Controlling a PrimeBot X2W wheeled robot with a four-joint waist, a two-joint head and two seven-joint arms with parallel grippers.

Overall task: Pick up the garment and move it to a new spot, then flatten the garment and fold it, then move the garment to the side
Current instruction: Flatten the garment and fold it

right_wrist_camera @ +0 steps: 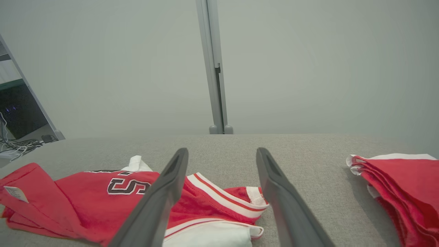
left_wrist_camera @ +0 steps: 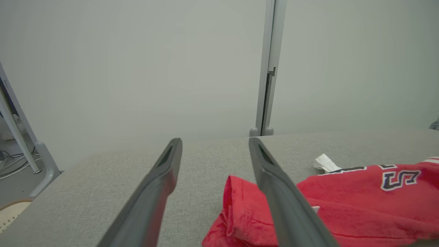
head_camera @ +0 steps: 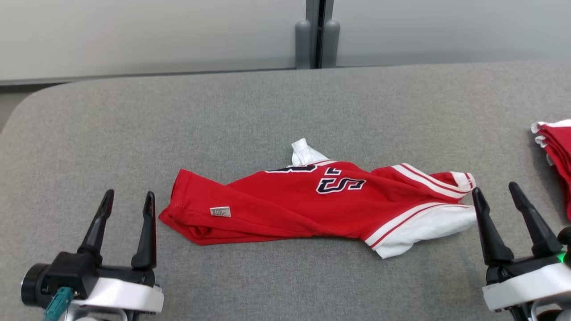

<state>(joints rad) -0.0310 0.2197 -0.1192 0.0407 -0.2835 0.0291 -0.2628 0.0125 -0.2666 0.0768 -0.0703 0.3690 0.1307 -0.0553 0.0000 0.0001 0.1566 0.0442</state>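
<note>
The garment is a red jersey with white striped trim and dark lettering, lying crumpled and stretched sideways on the grey table. My left gripper stands open just left of its red hem, nothing between the fingers. My right gripper is open at the striped white end on the right, touching nothing. In the left wrist view the garment lies right of my open left gripper. The right wrist view has the garment at lower left, partly behind my open right gripper.
A stack of folded red and white garments sits at the table's right edge, also in the right wrist view as a pile. A grey post stands behind the table against pale panels. The table's far left corner is rounded.
</note>
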